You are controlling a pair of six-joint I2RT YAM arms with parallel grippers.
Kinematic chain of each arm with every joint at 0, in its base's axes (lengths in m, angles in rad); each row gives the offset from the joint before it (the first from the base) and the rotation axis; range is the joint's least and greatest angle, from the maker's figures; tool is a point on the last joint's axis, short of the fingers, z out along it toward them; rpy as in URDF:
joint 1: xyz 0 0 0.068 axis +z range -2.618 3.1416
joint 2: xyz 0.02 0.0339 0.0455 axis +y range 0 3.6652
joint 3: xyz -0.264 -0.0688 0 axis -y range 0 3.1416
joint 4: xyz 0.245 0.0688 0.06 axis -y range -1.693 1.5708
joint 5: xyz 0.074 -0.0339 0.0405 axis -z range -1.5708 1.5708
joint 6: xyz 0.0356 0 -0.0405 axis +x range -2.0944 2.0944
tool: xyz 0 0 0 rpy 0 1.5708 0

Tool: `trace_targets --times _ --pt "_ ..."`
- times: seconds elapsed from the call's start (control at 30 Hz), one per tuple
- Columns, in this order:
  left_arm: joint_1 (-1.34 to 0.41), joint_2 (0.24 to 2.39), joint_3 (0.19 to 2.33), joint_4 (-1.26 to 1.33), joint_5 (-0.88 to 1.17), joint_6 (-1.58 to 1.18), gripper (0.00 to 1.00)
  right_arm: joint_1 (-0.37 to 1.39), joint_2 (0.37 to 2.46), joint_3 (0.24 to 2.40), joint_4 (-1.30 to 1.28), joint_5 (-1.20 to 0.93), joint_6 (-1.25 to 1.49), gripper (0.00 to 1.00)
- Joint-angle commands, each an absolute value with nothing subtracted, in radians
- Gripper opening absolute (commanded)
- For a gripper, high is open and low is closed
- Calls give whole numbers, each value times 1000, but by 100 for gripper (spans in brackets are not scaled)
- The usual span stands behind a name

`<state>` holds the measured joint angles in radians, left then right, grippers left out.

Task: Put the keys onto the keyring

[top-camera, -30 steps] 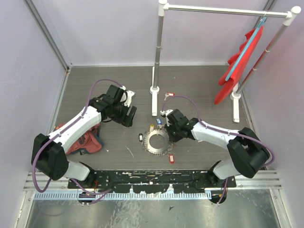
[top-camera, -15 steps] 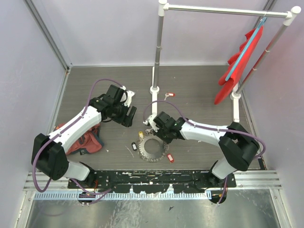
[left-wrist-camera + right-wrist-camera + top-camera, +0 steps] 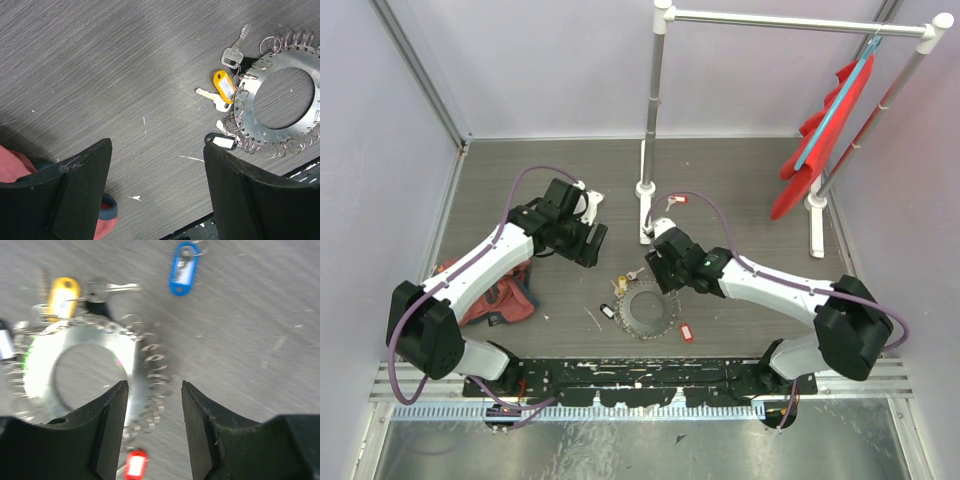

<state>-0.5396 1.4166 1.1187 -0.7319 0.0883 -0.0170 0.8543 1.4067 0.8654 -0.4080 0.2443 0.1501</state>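
The keyring is a flat silver disc edged with wire loops, lying on the table in front of both arms. It also shows in the left wrist view and the right wrist view. A yellow-tagged key, a plain silver key and a black-tagged key lie at its rim. A blue-tagged key and a red-tagged key lie loose. My right gripper hovers open over the ring's looped edge, holding nothing. My left gripper hangs open over bare table.
A red cloth lies at the left by the left arm. A white rack stands behind, with a red garment on a hanger at the right. Another red-tagged key lies near the rack's foot. A black rail runs along the near edge.
My right gripper has gone from shut to open and drawn back a little from the ring. The keyring has slid slightly toward the near edge. The left arm has not moved.
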Motion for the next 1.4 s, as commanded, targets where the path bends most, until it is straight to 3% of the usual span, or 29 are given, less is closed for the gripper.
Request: trace_targets --times 0.0,0.1,0.33,0.57,0.73,1.37 --pt "-543 1415 1130 -733 75 -2 81 859 1326 797 -284 -35 418 53" --pt "-544 1414 1130 -732 74 -2 81 879 1255 727 -215 -118 530 53" --pt "-543 1415 1129 -732 75 -3 81 983 1187 681 -236 -64 704 53" --pt "-543 1417 1131 -731 75 -3 81 1066 1275 698 -255 -40 781 46" --pt "-543 1420 1133 -731 75 -2 81 1115 1333 737 -333 22 800 47" --pt "-543 1416 1130 -730 75 0 81 1118 1419 752 -289 38 813 33"
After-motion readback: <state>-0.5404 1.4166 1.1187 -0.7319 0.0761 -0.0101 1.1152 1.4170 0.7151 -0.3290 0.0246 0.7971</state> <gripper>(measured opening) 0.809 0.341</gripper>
